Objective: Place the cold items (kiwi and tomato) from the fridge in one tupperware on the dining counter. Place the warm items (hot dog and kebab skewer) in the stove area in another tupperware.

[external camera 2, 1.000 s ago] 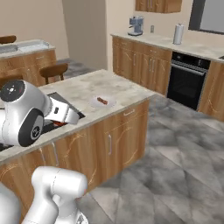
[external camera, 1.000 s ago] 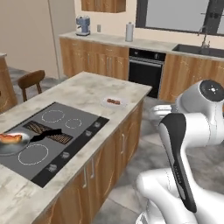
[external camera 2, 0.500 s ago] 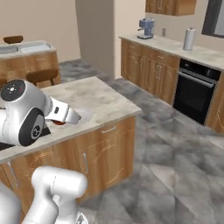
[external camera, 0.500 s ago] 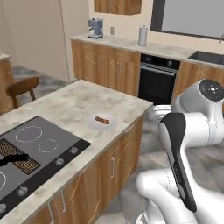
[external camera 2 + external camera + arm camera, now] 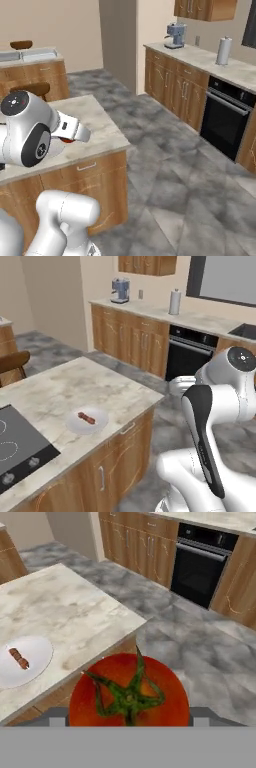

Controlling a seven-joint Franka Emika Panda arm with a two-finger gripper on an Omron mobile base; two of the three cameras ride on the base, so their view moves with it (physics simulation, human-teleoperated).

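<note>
A red tomato (image 5: 129, 694) with a green stem sits right in front of the hand camera, and my gripper (image 5: 174, 387) is shut on it; the fingertips are hidden behind the fruit. A sliver of the tomato (image 5: 67, 141) peeks out under the hand in the right base view. The hand hangs past the corner of the island counter (image 5: 60, 388), above the floor. On that counter a kebab skewer (image 5: 86, 418) lies on a white plate (image 5: 101, 424), also seen as skewer (image 5: 19, 657) on plate (image 5: 39, 648). Two pale flat tupperware boxes (image 5: 38, 54) rest on the far dining counter.
A black cooktop (image 5: 11, 446) fills the island's near left end. A wall oven (image 5: 187, 353) stands under the back counter, with a coffee machine (image 5: 120, 291) and a paper towel roll (image 5: 174, 302) on top. A wooden chair (image 5: 12, 362) stands beside the island. Grey floor (image 5: 200, 647) lies between.
The whole picture has shifted, so the base has driven: the cooktop slid out to the left and the island's end and the plate came near. The tomato stays in the gripper.
</note>
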